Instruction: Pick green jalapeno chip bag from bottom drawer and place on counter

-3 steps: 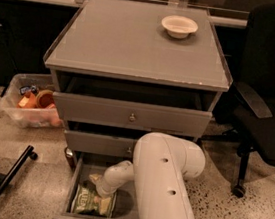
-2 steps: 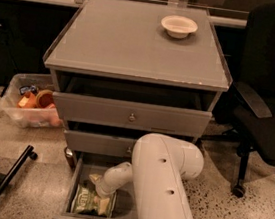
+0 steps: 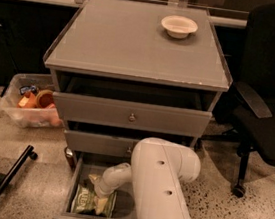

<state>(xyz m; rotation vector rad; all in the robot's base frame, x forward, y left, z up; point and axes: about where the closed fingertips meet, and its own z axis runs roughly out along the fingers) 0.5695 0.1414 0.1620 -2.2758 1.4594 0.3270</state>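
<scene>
The bottom drawer [image 3: 73, 184] stands pulled open at the foot of the grey cabinet. The green jalapeno chip bag [image 3: 86, 200] lies flat inside it, at the left. My white arm reaches down from the lower right into the drawer. My gripper [image 3: 99, 197] is over the bag's middle, right on top of it. The counter [image 3: 121, 41] is the wide grey cabinet top above.
A cream bowl [image 3: 178, 26] sits at the counter's back right. Two knobbed drawers [image 3: 131, 115] stand slightly open above the bottom one. A clear bin of items [image 3: 29, 107] is on the floor at left, a black office chair [image 3: 269, 103] at right, a black bar [image 3: 4, 185] at lower left.
The arm and gripper have shifted only slightly over the bag. The bag still lies in the drawer.
</scene>
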